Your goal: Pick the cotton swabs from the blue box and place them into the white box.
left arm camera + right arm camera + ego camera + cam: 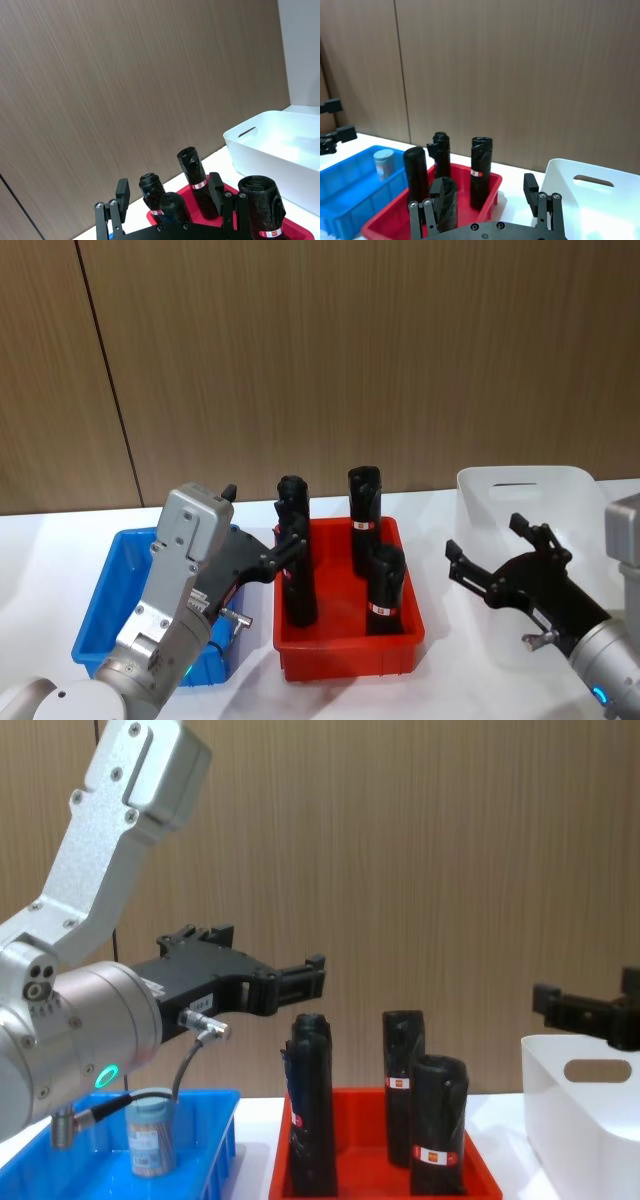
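One jar of cotton swabs [150,1132] with a pale lid stands in the blue box [215,1140] at the left; the right wrist view also shows the jar [384,164] inside the blue box [350,195]. My left gripper [285,540] hovers open and empty above the blue box's right edge, higher than the jar and to its right; in the chest view the left gripper [300,982] points toward the red tray. The white box [520,490] stands at the far right. My right gripper [490,560] hangs open and empty at that box's left side.
Between the two boxes stands a red tray [350,650] holding several upright black wrapped rolls [385,590] with red labels. A wood-panelled wall runs close behind the white table [50,540].
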Tool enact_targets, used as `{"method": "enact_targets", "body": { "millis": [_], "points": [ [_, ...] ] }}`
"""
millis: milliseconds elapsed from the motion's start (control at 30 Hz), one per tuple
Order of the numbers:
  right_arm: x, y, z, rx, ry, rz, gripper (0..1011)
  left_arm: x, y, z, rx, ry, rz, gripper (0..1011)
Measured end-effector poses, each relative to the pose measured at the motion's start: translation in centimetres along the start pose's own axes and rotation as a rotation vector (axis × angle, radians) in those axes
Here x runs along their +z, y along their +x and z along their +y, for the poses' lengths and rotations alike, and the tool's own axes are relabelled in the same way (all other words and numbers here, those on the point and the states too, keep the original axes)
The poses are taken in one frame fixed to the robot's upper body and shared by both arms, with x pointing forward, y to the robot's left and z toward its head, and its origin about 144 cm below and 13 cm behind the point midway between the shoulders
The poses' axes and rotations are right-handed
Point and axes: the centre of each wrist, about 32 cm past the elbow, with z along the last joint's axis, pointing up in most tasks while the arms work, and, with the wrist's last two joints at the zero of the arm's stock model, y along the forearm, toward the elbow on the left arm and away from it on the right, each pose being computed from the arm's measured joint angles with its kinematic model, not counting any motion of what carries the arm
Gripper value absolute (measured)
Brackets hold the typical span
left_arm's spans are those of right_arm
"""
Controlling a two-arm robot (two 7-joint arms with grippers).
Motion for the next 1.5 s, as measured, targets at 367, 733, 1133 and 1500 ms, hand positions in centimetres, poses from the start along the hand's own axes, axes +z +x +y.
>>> {"method": "enact_targets", "body": {
  "millis": [367, 733, 1133, 1500],
  "points": [
    [-0.8, 1.2, 1.3, 0.108, -0.052, 0.027, 1002, 0.0, 0.0, 0.0, 0.0, 0.001, 0.0, 1003],
    [-1.7, 2.3, 4.0, 0.226, -0.084, 0.058, 1001, 0.0, 0.0, 0.0, 0.0, 0.001, 0.0, 1003],
    [-3.0, 2.6, 6.6, 0.308, -0.105, 0.079, 1002, 0.0, 0.0, 0.0, 0.0, 0.001, 0.0, 1003],
    [-4.2, 2.7, 8.0, 0.361, -0.123, 0.094, 1002, 0.0, 0.0, 0.0, 0.0, 0.001, 0.0, 1003]
  ]
}}
